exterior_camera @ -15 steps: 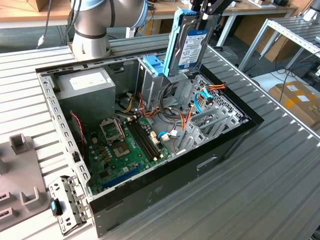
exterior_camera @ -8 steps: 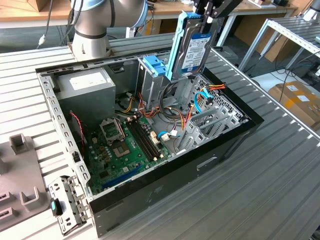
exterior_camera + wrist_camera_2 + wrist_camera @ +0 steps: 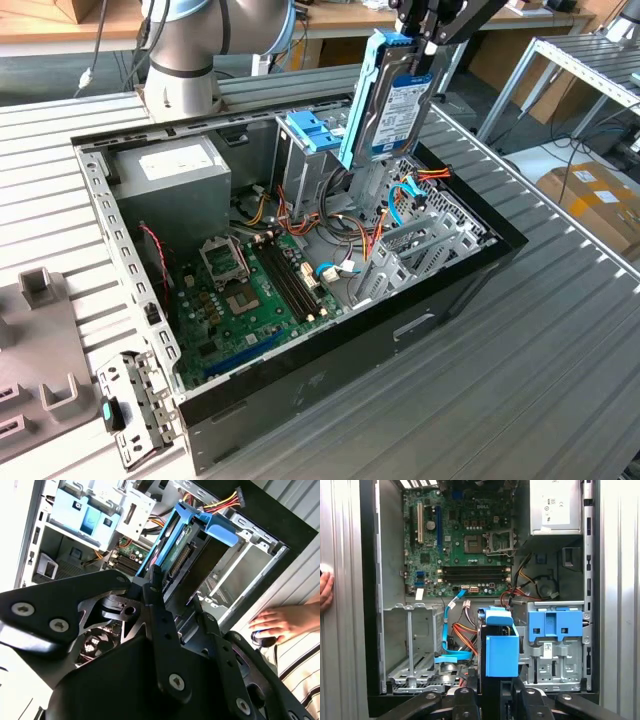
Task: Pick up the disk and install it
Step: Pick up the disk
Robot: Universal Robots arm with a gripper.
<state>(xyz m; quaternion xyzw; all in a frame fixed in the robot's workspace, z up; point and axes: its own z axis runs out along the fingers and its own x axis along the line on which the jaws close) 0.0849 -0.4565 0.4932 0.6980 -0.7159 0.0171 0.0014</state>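
gripper (image 3: 430, 42): clamped on the upper end of the disk (image 3: 400, 105). disk: on edge, slightly tilted, in the air over the open computer case (image 3: 470, 285), just beside the blue-topped drive cage (image 3: 312, 135). person's hand (image 3: 280, 622): on the table outside the case.

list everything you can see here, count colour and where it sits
disk: 1, silver-grey with blue frame, on end and slightly tilted over the case's drive bays
computer case: 1, black, open, on the table
motherboard: 1, green, on the case floor
power supply: 1, grey, in a case corner
drive cage bracket: 1, blue, atop the metal cage beside the disk
cables: several, orange, yellow, red, blue, loose inside the case
fixture: 1, grey, exterior view's left
cardboard box: 1, brown, exterior view's right
table: 1, grey ribbed metal, under the case
person's hand: 1, on the table beside the case
arm: 1, grey, behind the case
gripper: 1, black, shut on the disk
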